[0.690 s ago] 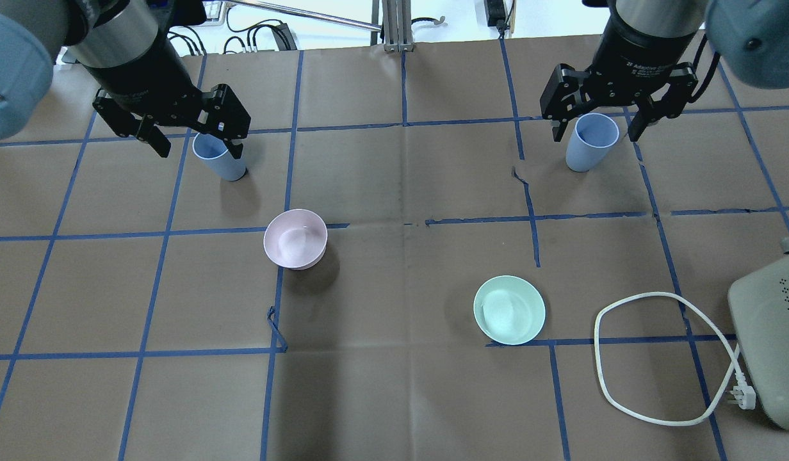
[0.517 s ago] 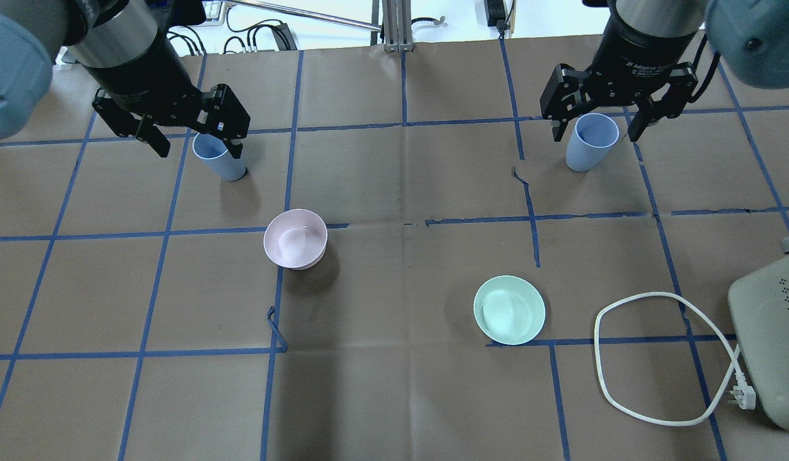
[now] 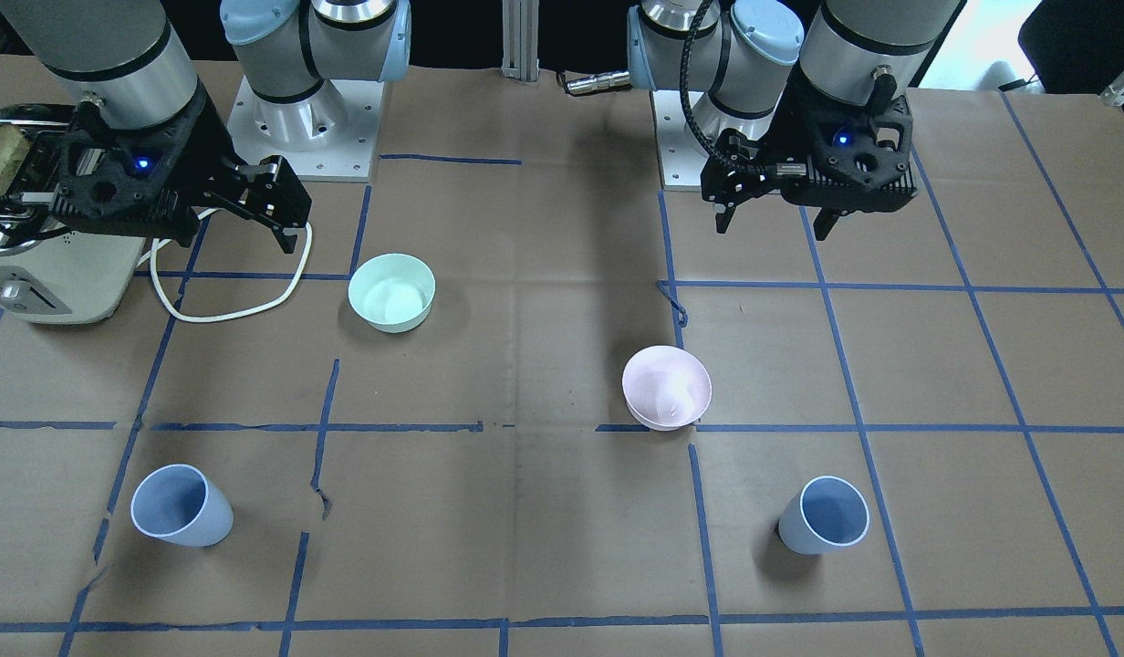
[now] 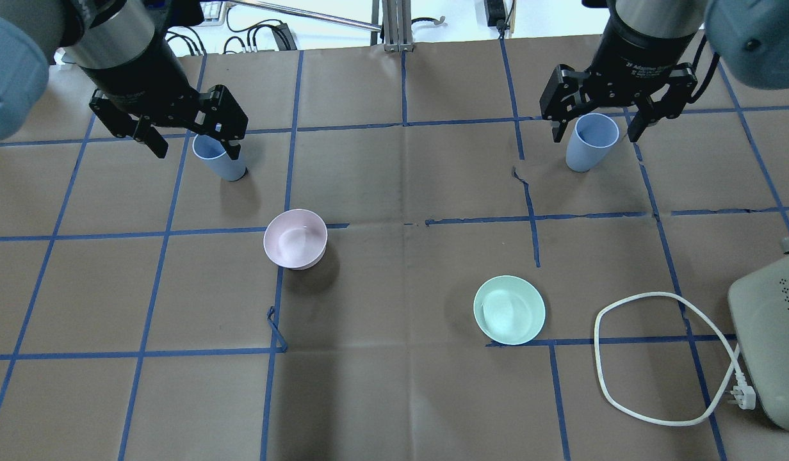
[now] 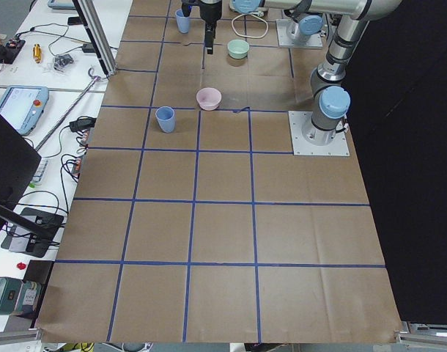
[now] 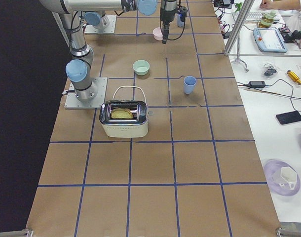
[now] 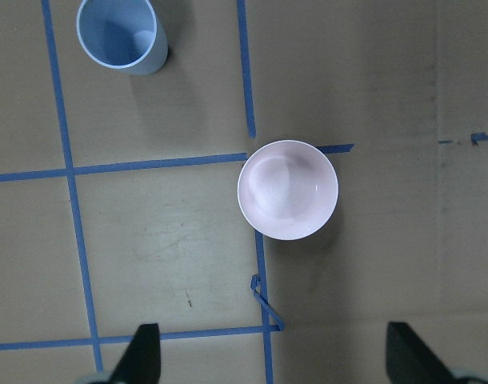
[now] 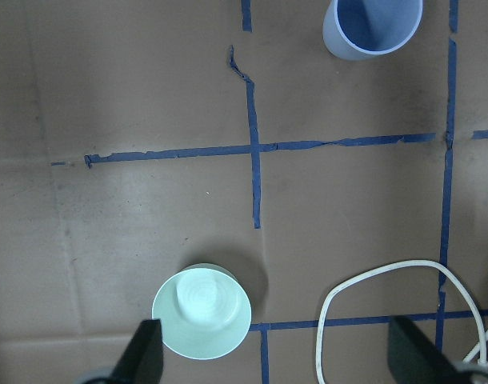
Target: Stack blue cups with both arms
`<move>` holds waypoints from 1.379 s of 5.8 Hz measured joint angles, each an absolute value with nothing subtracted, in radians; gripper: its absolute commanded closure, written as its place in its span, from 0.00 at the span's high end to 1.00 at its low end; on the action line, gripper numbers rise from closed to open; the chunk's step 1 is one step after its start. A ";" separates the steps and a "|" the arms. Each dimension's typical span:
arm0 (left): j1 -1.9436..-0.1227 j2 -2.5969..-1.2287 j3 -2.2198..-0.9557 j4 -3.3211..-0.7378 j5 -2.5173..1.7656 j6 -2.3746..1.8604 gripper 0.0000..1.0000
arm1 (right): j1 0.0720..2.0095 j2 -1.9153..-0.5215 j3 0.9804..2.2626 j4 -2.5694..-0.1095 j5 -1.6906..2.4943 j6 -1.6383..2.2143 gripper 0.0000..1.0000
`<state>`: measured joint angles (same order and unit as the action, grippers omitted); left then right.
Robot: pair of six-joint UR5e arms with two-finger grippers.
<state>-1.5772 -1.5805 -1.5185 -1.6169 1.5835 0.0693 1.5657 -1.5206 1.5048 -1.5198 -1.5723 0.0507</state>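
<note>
Two pale blue cups stand upright and apart on the brown paper. The left cup (image 4: 219, 158) (image 3: 827, 516) shows at the top of the left wrist view (image 7: 120, 34). The right cup (image 4: 590, 143) (image 3: 180, 505) shows at the top of the right wrist view (image 8: 374, 24). My left gripper (image 4: 189, 137) (image 3: 770, 224) is open and empty, held high above the table on the robot's side of the left cup. My right gripper (image 4: 596, 131) is open and empty, also high, short of the right cup. Both wrist views show the fingertips (image 7: 144, 352) (image 8: 144, 348) spread wide.
A pink bowl (image 4: 295, 238) (image 7: 288, 190) sits near the middle left. A mint-green bowl (image 4: 509, 310) (image 8: 202, 314) sits at middle right. A cream toaster (image 4: 772, 346) (image 6: 125, 118) with its looped white cable (image 4: 657, 358) stands at the right edge.
My left gripper has barely moved in the overhead view. The right gripper, cups and bowls have not moved.
</note>
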 measured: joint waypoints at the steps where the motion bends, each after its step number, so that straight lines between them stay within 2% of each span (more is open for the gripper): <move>1: -1.574 -1.597 -1.519 -1.612 1.590 0.072 0.98 | 1.563 -1.520 1.505 -1.521 -1.572 0.049 1.00; 2: -1.562 -1.648 -1.508 -1.576 1.595 0.073 0.98 | 1.547 -1.516 1.503 -1.538 -1.572 0.011 1.00; 4: -1.490 -1.832 -1.476 -1.379 1.592 0.087 0.98 | 1.412 -1.467 1.486 -1.618 -1.563 -0.162 1.00; 7: -1.454 -2.046 -1.426 -1.156 1.592 0.118 0.98 | 1.333 -1.235 1.319 -1.746 -1.563 -0.306 1.00; 8: -1.453 -2.081 -1.423 -1.149 1.588 0.118 0.89 | 1.332 -1.177 1.292 -1.755 -1.562 -0.324 0.99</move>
<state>-1.4535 -2.0811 -1.4229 -1.1489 1.5884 0.1184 1.3321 -1.1767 1.2924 -1.7551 -1.5616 -0.3244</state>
